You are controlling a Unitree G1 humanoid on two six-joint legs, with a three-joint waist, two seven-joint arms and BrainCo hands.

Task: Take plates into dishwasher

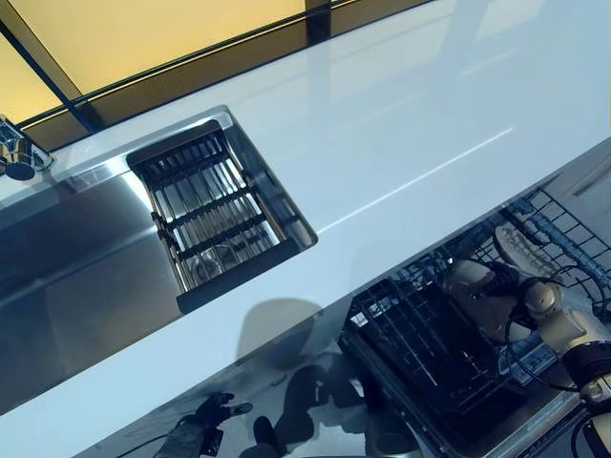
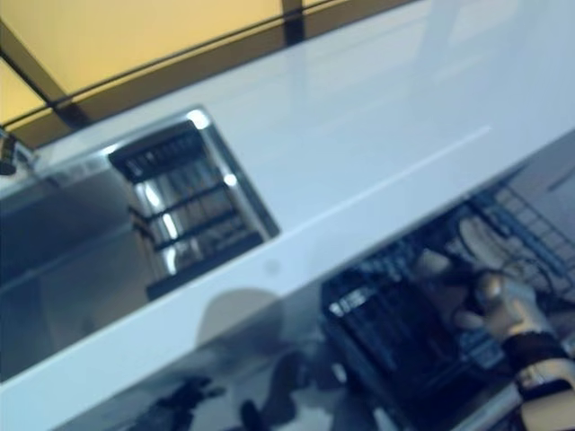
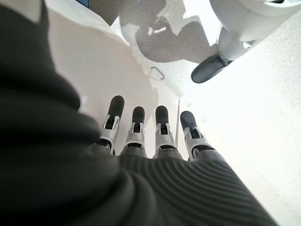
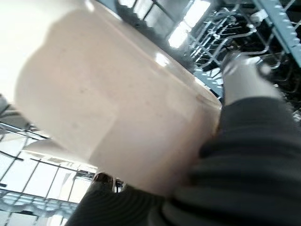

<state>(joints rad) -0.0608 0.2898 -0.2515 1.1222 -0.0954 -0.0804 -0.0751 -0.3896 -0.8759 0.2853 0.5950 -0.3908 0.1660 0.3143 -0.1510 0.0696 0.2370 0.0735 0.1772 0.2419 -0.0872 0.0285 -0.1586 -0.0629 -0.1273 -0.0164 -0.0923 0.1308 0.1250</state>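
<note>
Cream ceramic filled the space in front of the right hand (image 1: 558,320): a pale plate (image 4: 113,113), or possibly a shallow bowl, sat right against the palm, with the thumb hooked over its rim, and the hand was opening to let go of it. The piece already stood in the dark wire rack (image 1: 420,353) of the open dishwasher, just beneath the front edge of the white counter (image 1: 401,143). From the close view its broad face seemed to lie across the hand, though I could not tell the exact tilt. I would judge that the coming move was to let go of the piece and draw the hand away.

The left hand (image 3: 146,132) hung low and well away from the rack, fingers straight and fully spread, holding nothing; the right was plainly the nearer one. Farther off from both hands, a slatted tray (image 1: 215,215) sat in the steel sink (image 1: 67,277).

No writing, label or brand could be read anywhere.
</note>
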